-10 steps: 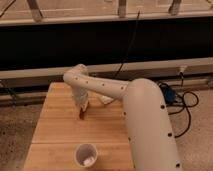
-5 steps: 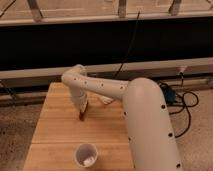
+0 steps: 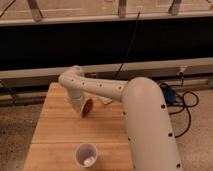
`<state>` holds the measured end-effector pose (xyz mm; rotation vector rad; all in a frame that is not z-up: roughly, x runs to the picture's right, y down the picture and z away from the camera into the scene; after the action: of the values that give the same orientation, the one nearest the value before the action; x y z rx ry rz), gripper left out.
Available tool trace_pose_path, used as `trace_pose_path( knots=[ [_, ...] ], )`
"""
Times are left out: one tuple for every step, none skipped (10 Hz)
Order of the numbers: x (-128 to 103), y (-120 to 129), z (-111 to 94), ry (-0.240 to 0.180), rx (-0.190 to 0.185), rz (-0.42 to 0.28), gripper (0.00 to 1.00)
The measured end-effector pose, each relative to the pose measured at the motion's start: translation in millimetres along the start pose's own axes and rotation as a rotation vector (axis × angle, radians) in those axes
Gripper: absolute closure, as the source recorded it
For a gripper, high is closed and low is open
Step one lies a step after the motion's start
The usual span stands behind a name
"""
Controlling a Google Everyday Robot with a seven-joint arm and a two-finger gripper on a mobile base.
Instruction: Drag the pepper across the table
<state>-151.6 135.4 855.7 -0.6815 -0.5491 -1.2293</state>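
The light wooden table (image 3: 55,127) fills the lower left of the camera view. My white arm reaches over it from the right, and my gripper (image 3: 82,109) points down at the table's far middle part. The pepper (image 3: 88,106), small, slim and reddish, is held in the gripper's tip, a little above the table. The gripper hides part of the pepper.
A white paper cup (image 3: 86,154) with something pale inside stands near the table's front edge. A small pale object (image 3: 106,100) lies behind the arm near the far edge. Cables and a blue device (image 3: 172,97) lie on the floor at the right. A dark wall panel runs behind the table.
The gripper and the pepper have shifted only slightly near the far middle of the table. The cup has not moved.
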Motion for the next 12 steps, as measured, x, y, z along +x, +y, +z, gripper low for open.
trace_pose_path(
  knots=[
    [-0.3, 2.6, -0.3, -0.001, 0.0, 0.002, 0.97],
    [1.7, 3.7, -1.9, 0.002, 0.0, 0.009, 0.97],
    [5.9, 1.5, -3.1, 0.001, 0.001, 0.013, 0.97],
    [8.3, -1.3, -4.0, 0.0, 0.002, 0.012, 0.97],
    [5.6, -2.4, -3.4, -0.003, 0.0, 0.008, 0.97],
    [0.2, 0.9, -3.4, -0.005, -0.004, 0.01, 0.97],
    [-2.5, 3.9, -3.2, -0.006, -0.006, 0.014, 0.97],
    [-3.8, 0.9, -3.4, -0.004, -0.004, 0.014, 0.97],
    [-2.3, -7.4, -4.3, -0.001, 0.001, 0.012, 0.97],
    [-2.7, -8.3, -4.3, -0.003, 0.0, 0.012, 0.97],
    [-3.7, -4.7, -4.2, -0.005, -0.003, 0.013, 0.97],
    [-4.8, -1.6, -4.4, -0.006, -0.005, 0.015, 0.97]
  ],
)
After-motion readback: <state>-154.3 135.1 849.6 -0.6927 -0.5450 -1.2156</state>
